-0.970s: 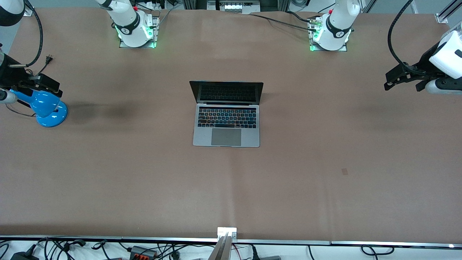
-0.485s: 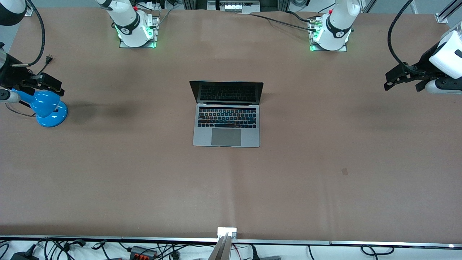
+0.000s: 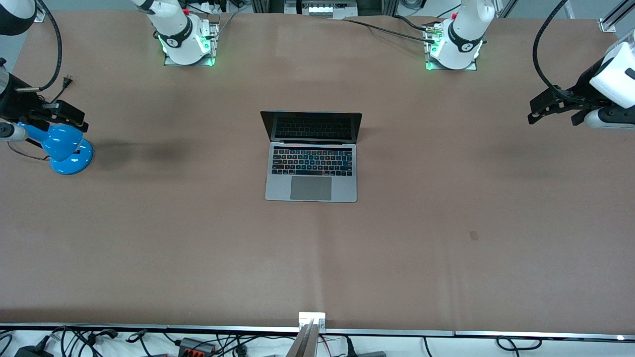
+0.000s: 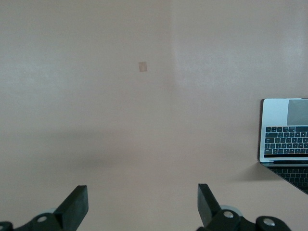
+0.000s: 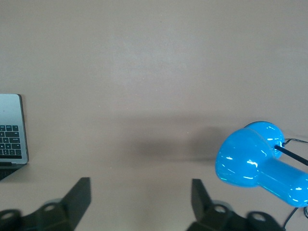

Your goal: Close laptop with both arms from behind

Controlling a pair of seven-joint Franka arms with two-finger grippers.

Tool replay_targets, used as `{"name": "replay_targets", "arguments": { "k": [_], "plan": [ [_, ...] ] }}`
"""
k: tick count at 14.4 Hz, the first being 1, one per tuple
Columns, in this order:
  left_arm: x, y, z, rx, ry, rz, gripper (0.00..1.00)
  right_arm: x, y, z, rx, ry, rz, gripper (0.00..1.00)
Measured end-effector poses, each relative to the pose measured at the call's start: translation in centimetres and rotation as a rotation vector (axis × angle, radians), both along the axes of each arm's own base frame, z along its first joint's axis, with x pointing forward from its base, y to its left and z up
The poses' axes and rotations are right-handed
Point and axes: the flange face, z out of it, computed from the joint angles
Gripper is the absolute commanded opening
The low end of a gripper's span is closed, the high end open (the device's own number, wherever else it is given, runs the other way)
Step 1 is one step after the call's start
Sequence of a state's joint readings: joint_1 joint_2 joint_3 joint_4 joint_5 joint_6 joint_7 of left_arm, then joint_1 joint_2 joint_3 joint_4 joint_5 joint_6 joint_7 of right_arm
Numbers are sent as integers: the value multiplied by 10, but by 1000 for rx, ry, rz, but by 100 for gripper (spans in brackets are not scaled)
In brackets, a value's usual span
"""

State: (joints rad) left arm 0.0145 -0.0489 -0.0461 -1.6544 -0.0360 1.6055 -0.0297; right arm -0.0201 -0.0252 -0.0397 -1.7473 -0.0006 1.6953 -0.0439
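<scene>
Left gripper: the black two-finger gripper (image 3: 538, 110) hangs over the worktop's left-arm end, fingers (image 4: 74, 204) spread wide with nothing between them.
Right gripper: the other black two-finger gripper (image 3: 67, 115) sits over the right-arm end, just above the lamp — fingers (image 5: 79, 195) parted wide too, holding nothing.
Lamp: a glossy bright-blue desk lamp (image 3: 62, 146) with a round base stands on the worktop under that gripper, its thin black cord trailing off.
Laptop: the slim silver-grey metal laptop (image 3: 311, 168) with black keyboard lies in the middle of the worktop, well apart from both grippers — lid open and upright, dark screen facing the front camera, grey trackpad nearest it.
Worktop: a plain brown matte worktop (image 3: 446, 223), with a small darker patch (image 3: 474, 235) toward the left arm's end.
</scene>
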Motion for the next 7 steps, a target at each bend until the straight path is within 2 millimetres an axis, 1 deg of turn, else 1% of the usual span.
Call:
{"name": "replay_targets", "arguments": {
  "k": [4, 5, 7],
  "plan": [
    [0, 0, 0, 0, 0, 0, 100, 0, 1, -1, 0, 1, 1, 65],
    [0, 0, 0, 0, 0, 0, 100, 0, 1, -1, 0, 2, 1, 54],
    [0, 0, 0, 0, 0, 0, 100, 1, 1, -1, 0, 2, 2, 47]
  ]
}}
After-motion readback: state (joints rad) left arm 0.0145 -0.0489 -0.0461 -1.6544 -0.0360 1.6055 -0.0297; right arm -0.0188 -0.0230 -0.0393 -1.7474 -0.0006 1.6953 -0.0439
